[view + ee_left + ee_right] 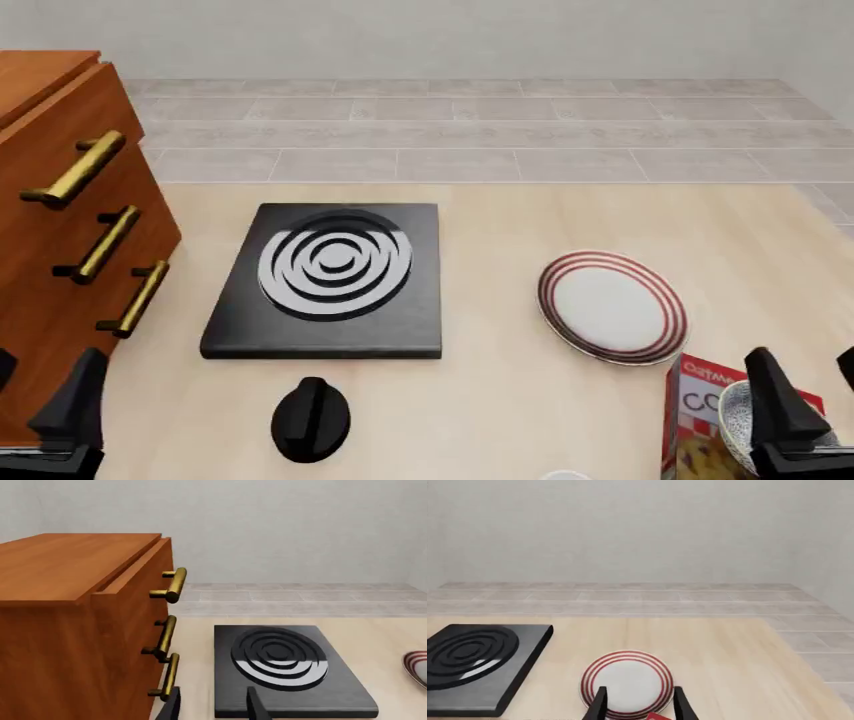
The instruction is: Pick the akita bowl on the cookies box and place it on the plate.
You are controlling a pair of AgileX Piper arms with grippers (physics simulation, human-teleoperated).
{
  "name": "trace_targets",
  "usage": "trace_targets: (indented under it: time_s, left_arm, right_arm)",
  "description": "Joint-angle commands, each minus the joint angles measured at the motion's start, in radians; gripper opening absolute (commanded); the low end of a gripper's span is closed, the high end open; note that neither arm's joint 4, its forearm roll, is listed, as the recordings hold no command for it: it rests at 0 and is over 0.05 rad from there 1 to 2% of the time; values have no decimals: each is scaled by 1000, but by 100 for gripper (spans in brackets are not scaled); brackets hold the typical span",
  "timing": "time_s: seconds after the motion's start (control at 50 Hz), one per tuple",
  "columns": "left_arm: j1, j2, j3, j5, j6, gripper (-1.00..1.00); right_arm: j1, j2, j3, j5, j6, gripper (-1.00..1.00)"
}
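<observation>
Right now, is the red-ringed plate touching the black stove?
Apart. The front view shows bare tabletop between the plate and the stove.

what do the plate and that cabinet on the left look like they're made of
The plate looks like glazed ceramic: smooth white face, painted red rings. The cabinet looks like varnished wood, with visible reddish-brown grain; its handles look like brass, shiny gold. Being renders, that's appearance only.

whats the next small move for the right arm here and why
Probably lower the right gripper straight down over the speckled bowl. In the front view the bowl sits on the cookie box right under the open fingers, not yet held, and the plate just ahead has nothing on it. The left gripper hangs idle near the cabinet.
</observation>
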Motion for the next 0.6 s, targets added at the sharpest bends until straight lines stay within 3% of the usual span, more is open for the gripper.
trace_targets:
  time_s: [0.02, 0.38, 0.5, 0.6]
  left_arm:
    - [0, 0, 0, 0, 0, 100]
    - [0, 0, 0, 0, 0, 100]
    - [0, 0, 0, 0, 0, 100]
    - [0, 0, 0, 0, 0, 100]
  right_arm:
    - [11, 17, 3, -15, -9, 100]
    - [12, 44, -3, -31, -11, 100]
    - [-10, 150, -52, -71, -8, 100]
    - [-9, 247, -137, -75, 33, 100]
